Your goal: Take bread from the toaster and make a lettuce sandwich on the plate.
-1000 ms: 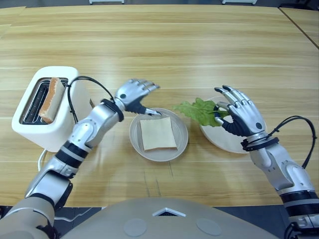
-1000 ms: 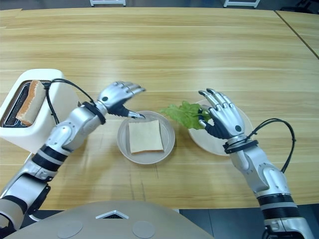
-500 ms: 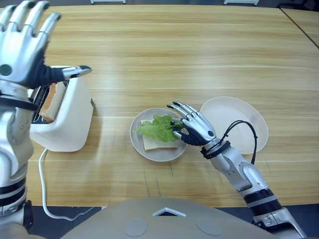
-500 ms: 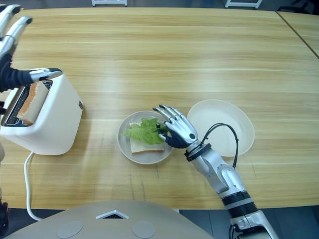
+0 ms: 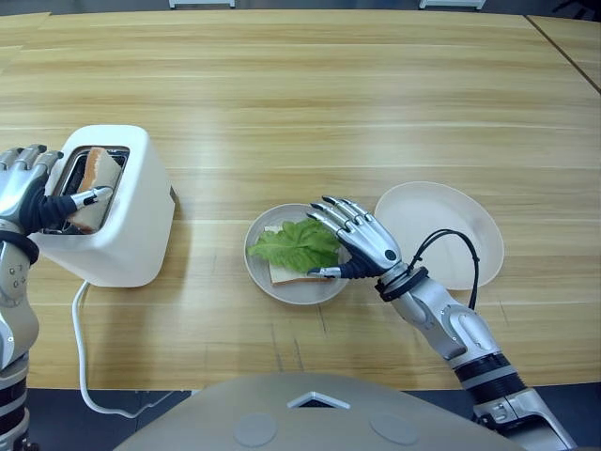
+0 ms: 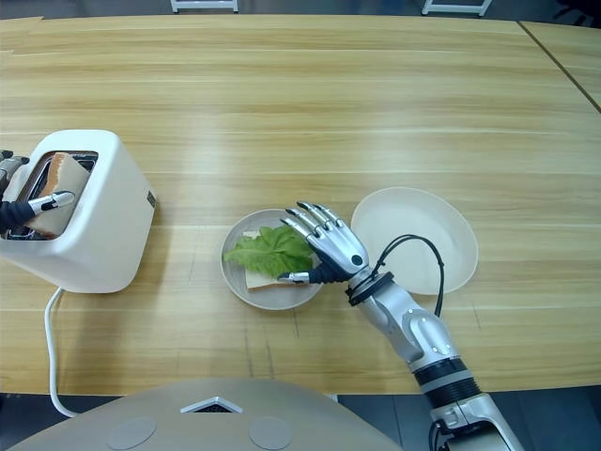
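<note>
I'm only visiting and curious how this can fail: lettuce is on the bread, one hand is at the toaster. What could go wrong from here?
1. The right hand lies close against the lettuce on the plate; drawing back, it might drag the leaf off the bread below.
2. The left hand is at the slice standing in the toaster; a snagged pull could shift the toaster or drop the slice.

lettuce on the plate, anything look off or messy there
Nothing much: the lettuce lies on the bread, off-centre and overhanging its left edge, but within the plate. Nothing spilled or torn.
</note>
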You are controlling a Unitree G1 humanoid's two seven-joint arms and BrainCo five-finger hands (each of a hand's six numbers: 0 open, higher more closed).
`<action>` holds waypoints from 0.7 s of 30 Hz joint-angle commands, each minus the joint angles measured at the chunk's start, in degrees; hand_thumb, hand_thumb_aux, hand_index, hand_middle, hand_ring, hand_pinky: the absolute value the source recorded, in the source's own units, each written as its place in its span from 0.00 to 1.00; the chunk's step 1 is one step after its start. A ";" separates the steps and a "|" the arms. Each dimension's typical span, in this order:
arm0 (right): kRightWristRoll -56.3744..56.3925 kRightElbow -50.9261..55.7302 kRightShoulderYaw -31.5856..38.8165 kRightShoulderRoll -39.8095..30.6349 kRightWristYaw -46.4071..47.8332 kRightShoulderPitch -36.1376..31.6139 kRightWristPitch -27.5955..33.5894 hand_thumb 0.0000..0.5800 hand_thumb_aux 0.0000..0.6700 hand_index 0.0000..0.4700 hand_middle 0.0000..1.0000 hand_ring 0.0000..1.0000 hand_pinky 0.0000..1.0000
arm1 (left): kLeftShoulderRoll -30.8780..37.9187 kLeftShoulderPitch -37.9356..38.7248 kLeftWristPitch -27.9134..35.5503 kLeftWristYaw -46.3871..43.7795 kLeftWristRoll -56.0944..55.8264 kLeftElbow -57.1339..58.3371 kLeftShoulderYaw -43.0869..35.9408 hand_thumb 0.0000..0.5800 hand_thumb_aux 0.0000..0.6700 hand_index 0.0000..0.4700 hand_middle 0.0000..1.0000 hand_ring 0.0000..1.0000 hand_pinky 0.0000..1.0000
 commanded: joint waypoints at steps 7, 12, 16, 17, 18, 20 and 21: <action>1.44 -1.52 -1.96 -0.22 -1.24 1.03 0.04 0.00 0.00 0.00 0.00 0.00 0.00 | -2.01 -5.16 0.83 1.34 -3.32 -1.20 -3.28 1.00 1.00 1.00 1.00 1.00 1.00; 1.57 -2.17 -3.18 -0.59 -2.48 1.42 -0.17 0.00 0.00 0.00 0.00 0.00 0.00 | -3.03 -10.10 1.69 5.09 -5.66 -3.72 -1.11 1.00 1.00 1.00 1.00 1.00 1.00; 1.33 -3.04 -5.09 -1.37 -4.79 1.91 -0.64 0.00 0.00 0.00 0.00 0.00 0.00 | -2.97 -15.22 2.23 6.22 -7.53 -5.48 -0.83 1.00 1.00 1.00 1.00 1.00 1.00; 1.03 -3.46 -5.54 -1.66 -5.62 1.96 -0.98 0.00 0.00 0.00 0.00 0.00 0.00 | -2.83 -16.50 2.47 6.18 -7.82 -5.88 -0.87 1.00 1.00 1.00 1.00 1.00 1.00; 0.70 -3.85 -5.93 -1.95 -6.51 2.01 -1.35 0.00 0.00 0.00 0.00 0.00 0.00 | -2.70 -17.49 2.64 5.99 -8.31 -6.23 -0.82 1.00 1.00 1.00 1.00 1.00 1.00; -0.74 -5.10 -6.91 -2.91 -9.18 2.32 -2.32 0.00 0.00 0.00 0.00 0.00 0.00 | -2.04 -19.89 3.00 5.31 -9.96 -6.66 -0.38 1.00 1.00 1.00 1.00 1.00 1.00; -1.72 -5.81 -7.41 -3.50 -10.72 2.56 -2.78 0.00 0.00 0.00 0.00 0.00 0.00 | -1.65 -21.36 3.15 4.93 -11.04 -6.97 -0.21 1.00 1.00 1.00 1.00 1.00 1.00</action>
